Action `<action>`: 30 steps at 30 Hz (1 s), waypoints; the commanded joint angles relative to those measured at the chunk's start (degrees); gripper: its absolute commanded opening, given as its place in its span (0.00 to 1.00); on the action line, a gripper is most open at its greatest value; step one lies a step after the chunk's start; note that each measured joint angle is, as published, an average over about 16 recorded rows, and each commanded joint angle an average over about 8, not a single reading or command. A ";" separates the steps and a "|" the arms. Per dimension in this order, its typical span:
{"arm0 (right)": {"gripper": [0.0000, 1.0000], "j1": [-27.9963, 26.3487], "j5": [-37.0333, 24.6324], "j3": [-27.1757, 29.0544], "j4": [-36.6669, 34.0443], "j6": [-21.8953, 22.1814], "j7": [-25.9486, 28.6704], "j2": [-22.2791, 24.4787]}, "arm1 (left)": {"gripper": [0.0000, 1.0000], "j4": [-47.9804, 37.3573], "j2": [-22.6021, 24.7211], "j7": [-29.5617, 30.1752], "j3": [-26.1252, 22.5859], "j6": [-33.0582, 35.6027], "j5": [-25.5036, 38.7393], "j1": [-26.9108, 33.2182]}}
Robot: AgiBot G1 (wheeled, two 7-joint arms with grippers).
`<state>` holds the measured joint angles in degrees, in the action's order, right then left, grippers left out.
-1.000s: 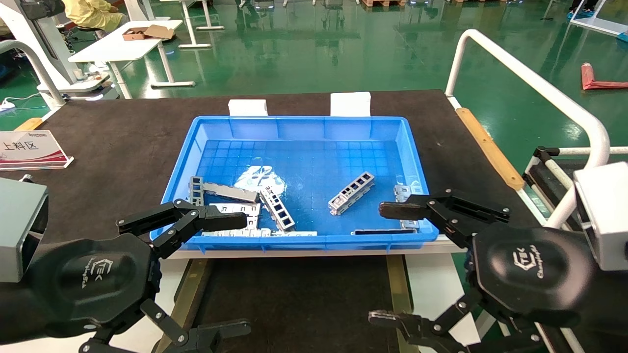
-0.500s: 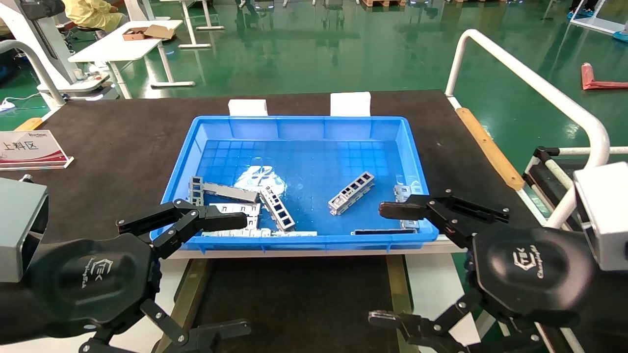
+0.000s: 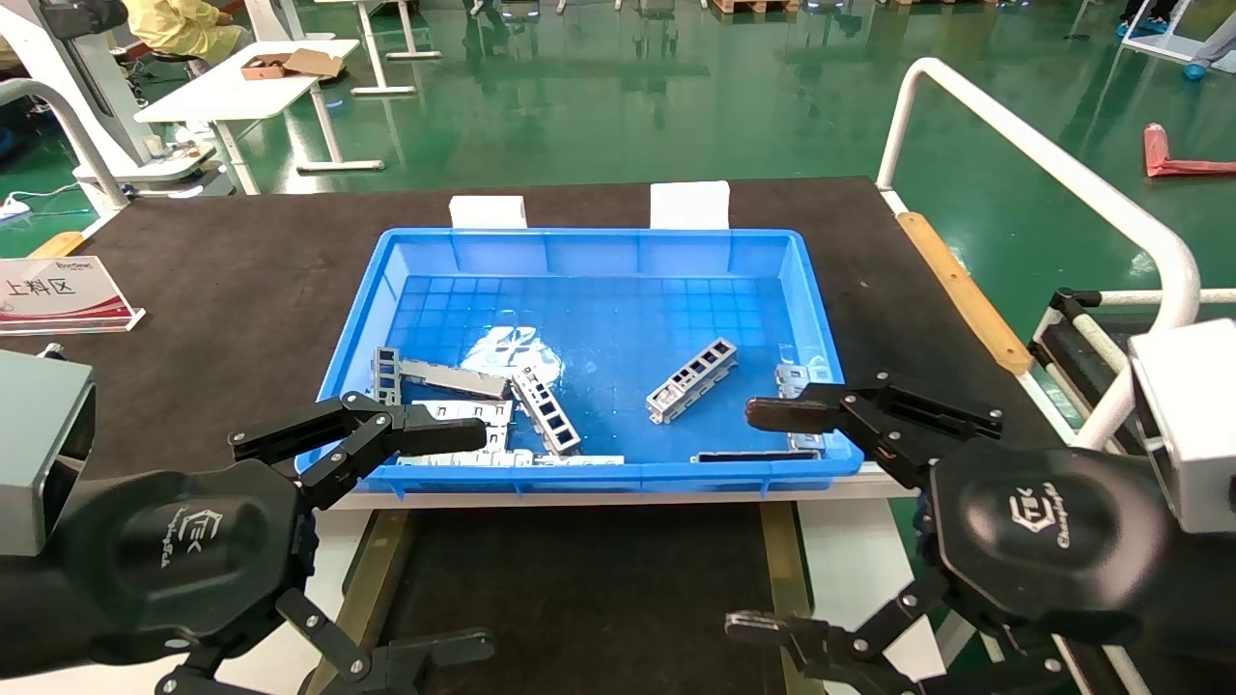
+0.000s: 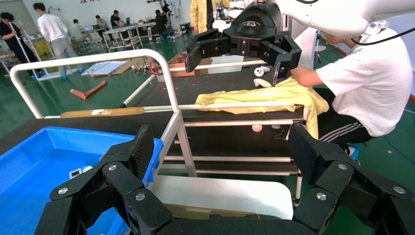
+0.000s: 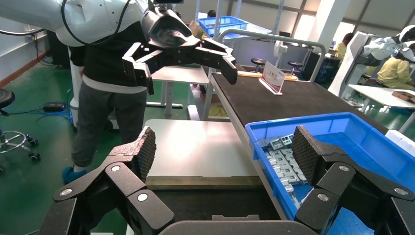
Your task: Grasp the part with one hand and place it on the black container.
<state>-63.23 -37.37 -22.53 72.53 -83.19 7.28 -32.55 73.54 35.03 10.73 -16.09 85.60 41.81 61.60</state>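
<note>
Several silver-grey parts lie in the blue bin (image 3: 589, 251). One ladder-like part (image 3: 691, 379) lies slanted right of the bin's middle; a second one (image 3: 546, 411) lies near the front left among flat comb-toothed strips (image 3: 454, 378). The black container (image 3: 579, 589) is the flat matte surface between brass rails (image 3: 780, 560), in front of the bin. My left gripper (image 3: 463, 541) is open and empty over the container's left rail. My right gripper (image 3: 753, 521) is open and empty over its right rail. Both also show in the wrist views, left (image 4: 222, 152) and right (image 5: 225, 149).
A sign stand (image 3: 58, 294) is on the black mat at far left. Two white blocks (image 3: 488, 210) stand behind the bin. A white tube rail (image 3: 1043, 164) and a wooden strip (image 3: 966, 294) run along the right side. White plates (image 5: 195, 147) flank the container.
</note>
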 commanded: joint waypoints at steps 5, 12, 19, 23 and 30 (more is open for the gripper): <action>1.00 0.00 0.00 0.00 0.00 0.00 0.00 0.00 | 1.00 0.00 0.00 0.00 0.00 0.00 0.00 0.00; 1.00 0.00 0.00 0.00 0.00 0.00 0.00 0.00 | 1.00 0.00 0.00 0.00 0.01 0.01 0.01 0.00; 1.00 0.00 0.00 0.00 -0.01 0.00 0.00 0.00 | 1.00 -0.17 0.21 -0.02 -0.04 -0.27 0.13 0.17; 1.00 0.00 0.00 0.00 -0.01 -0.01 -0.01 0.00 | 1.00 -0.42 0.89 -0.11 -0.32 -0.70 0.66 0.68; 1.00 -0.01 0.00 -0.01 -0.02 -0.01 -0.01 0.00 | 1.00 -1.38 3.56 -0.92 -1.77 -1.75 3.32 2.42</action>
<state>-63.24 -37.37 -22.54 72.51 -83.20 7.27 -32.56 71.73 39.02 9.75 -18.12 83.54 45.62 64.22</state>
